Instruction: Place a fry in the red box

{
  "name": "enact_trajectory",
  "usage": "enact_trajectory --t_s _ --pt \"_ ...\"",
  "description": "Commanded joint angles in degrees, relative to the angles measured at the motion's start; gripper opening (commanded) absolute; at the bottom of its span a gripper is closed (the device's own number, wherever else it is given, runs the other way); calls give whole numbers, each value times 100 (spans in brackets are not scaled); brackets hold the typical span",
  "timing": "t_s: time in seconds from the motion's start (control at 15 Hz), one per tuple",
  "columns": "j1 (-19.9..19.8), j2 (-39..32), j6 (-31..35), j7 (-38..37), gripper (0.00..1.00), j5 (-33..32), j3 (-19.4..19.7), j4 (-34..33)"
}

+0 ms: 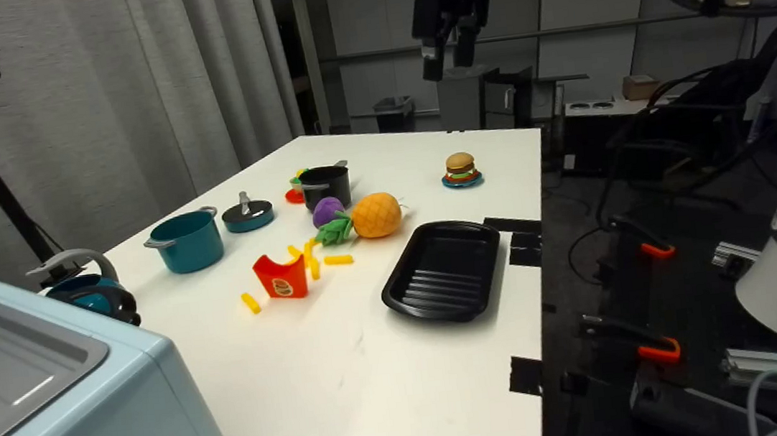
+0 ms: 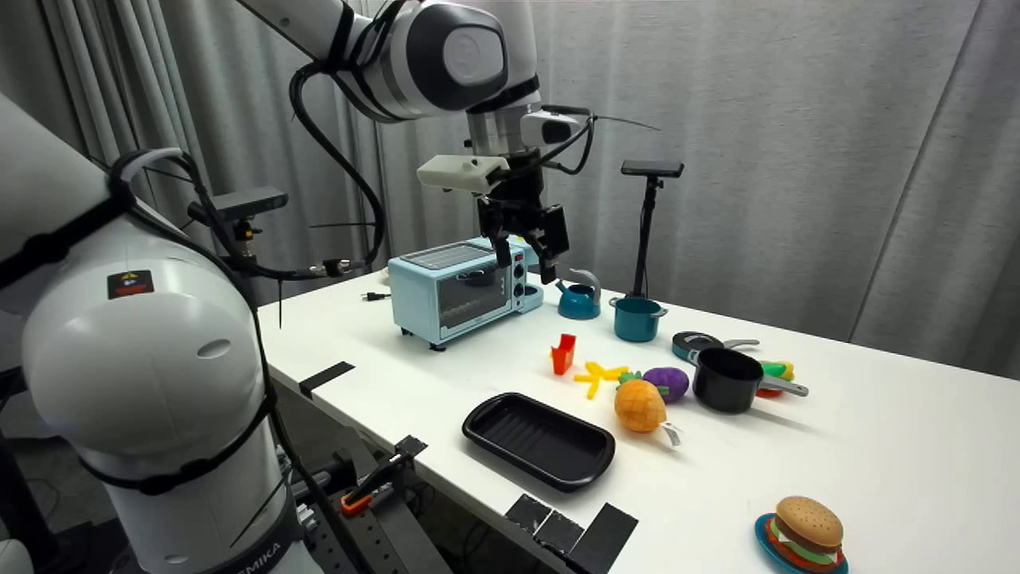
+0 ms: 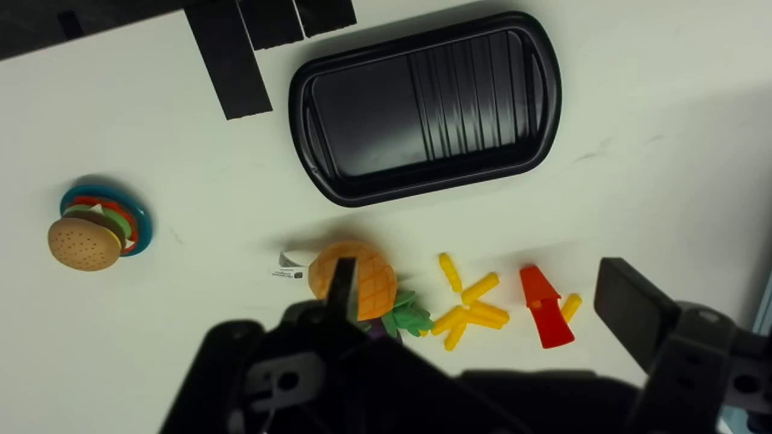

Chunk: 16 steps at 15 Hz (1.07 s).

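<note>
Fries (image 3: 480, 288) lay near the red box (image 1: 286, 279); well above its level, the gripper (image 2: 526, 267) hung spread and empty. Reaching seemed in hand; the next move likely called for descending onto 1 fry (image 1: 251, 303).

The red box (image 1: 283, 275) looks smooth plastic — the pan (image 3: 371, 114) glossy.

The white table (image 1: 392, 391) carries the red box (image 1: 283, 279), fries (image 3: 480, 289) and pan (image 1: 446, 270).
</note>
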<state>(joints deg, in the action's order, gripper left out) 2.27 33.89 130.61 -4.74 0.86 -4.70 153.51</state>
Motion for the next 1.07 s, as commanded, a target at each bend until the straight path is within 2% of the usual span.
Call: enact_trajectory --t_s 0.0,0.2,0.27,0.47,1.0 --pt "17 1 -17 -10 100 -13 16 -11" --pt "23 -108 -42 62 100 0 57 -93" --pt "126 -325 205 -169 100 63 -148 -16" --pt "166 -869 189 -32 100 -11 -185 -269" --pt "195 -3054 626 302 100 -169 -164 -1389"
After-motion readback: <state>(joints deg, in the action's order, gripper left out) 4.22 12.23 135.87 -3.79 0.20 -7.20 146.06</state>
